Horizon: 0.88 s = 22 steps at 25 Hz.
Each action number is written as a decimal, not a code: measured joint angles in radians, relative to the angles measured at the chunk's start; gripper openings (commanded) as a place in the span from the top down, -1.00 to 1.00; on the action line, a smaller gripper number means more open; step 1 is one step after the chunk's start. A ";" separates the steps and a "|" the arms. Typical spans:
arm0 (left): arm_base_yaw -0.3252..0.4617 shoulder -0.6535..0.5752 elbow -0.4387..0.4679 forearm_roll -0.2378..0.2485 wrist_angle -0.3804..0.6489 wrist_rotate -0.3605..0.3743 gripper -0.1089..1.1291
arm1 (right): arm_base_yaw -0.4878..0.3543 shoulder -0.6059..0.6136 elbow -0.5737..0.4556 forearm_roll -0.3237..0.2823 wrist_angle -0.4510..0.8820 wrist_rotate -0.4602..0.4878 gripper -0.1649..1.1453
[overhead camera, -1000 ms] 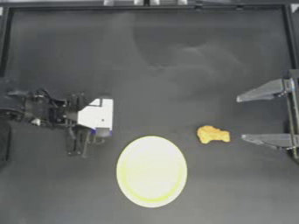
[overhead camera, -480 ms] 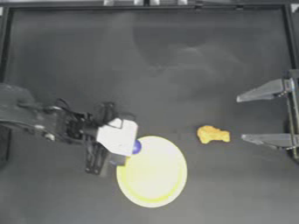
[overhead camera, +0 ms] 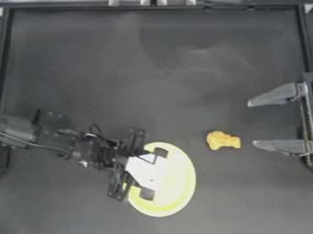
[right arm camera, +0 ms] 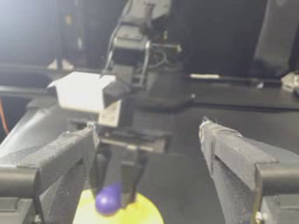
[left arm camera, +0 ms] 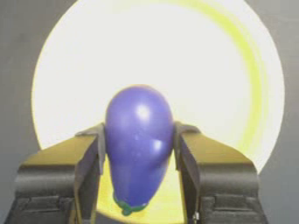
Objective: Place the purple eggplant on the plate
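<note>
Gripping the purple eggplant [left arm camera: 139, 144], the left tool [overhead camera: 147, 171] hovers over the plate [overhead camera: 180, 183], lower centre. Recommend lowering before release. Right tool [overhead camera: 269, 121] waits open, right edge.

dark table [overhead camera: 153, 68], plate [overhead camera: 180, 187], yellow-orange lumpy piece [overhead camera: 222, 140]

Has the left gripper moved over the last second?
Yes. The left gripper, shut on the purple eggplant, has travelled from beside the plate to above it, toward the yellow-orange piece.
</note>
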 measured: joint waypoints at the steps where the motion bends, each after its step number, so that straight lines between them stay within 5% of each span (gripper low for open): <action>1: -0.002 0.012 -0.011 0.000 -0.002 0.006 0.23 | 0.000 0.000 0.002 0.000 0.000 0.000 -0.76; 14: -0.006 0.092 -0.066 -0.005 -0.005 0.020 0.14 | 0.000 -0.002 0.006 0.000 -0.005 0.002 -0.76; 22: -0.012 0.107 -0.081 -0.017 -0.003 0.029 -0.71 | 0.000 -0.002 0.009 0.000 -0.006 0.002 -0.76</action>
